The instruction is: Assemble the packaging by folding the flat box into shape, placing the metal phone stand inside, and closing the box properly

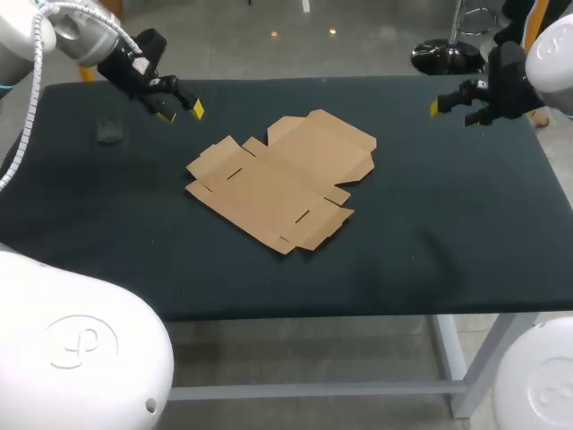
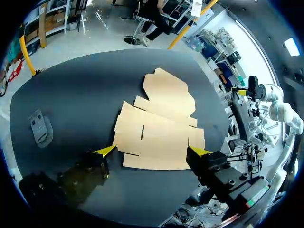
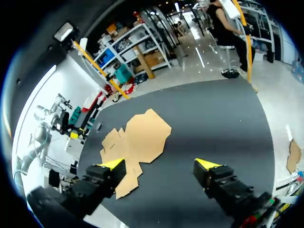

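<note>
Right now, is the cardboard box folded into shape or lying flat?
Flat. The cardboard box lies spread on the table, every flap out and no wall raised, in all three views.

left arm (image 1: 63, 31) and right arm (image 1: 553, 52) hang at opposite sides, wrists angled inward, both jaws spread wide.

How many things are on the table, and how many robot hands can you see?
flat cardboard box: 1
phone stand: 1
robot hands: 2, the left hand and the right hand, both open
Total: 4
</note>
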Robot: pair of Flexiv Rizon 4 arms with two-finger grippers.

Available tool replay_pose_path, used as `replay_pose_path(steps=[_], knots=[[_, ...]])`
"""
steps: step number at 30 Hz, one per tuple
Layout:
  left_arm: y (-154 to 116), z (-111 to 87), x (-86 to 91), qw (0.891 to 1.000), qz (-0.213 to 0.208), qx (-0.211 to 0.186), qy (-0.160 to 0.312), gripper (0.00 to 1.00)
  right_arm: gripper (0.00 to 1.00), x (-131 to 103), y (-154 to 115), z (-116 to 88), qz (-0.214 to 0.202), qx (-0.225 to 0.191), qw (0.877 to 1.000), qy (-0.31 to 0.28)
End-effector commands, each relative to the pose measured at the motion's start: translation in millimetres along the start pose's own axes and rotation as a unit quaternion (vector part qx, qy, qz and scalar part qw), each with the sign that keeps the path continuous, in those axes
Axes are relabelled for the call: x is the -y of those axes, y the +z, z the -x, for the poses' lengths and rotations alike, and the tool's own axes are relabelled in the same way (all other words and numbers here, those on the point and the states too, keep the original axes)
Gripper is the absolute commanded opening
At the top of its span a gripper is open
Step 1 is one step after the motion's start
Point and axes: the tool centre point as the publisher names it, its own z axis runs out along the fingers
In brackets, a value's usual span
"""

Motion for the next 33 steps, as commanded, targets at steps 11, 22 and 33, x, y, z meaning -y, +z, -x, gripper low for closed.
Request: replay_pose_path(steps=[11,22,33], knots=[[44.8,40.9,5.8,0.995,0.097,0.003,0.027,1.0,1.0,28.1,4.9,-2.4,-0.043,-0.028,0.998,0.038],[68.0,66.9,12.1,0.994,0.106,0.019,0.023,1.0,1.0,39.7,10.4,-4.3,-0.059,-0.02,0.996,0.063],[66.0,71.4,15.5,0.995,0.102,0.003,0.008,1.0,1.0,39.7,10.4,-4.3,-0.059,-0.02,0.996,0.063]])
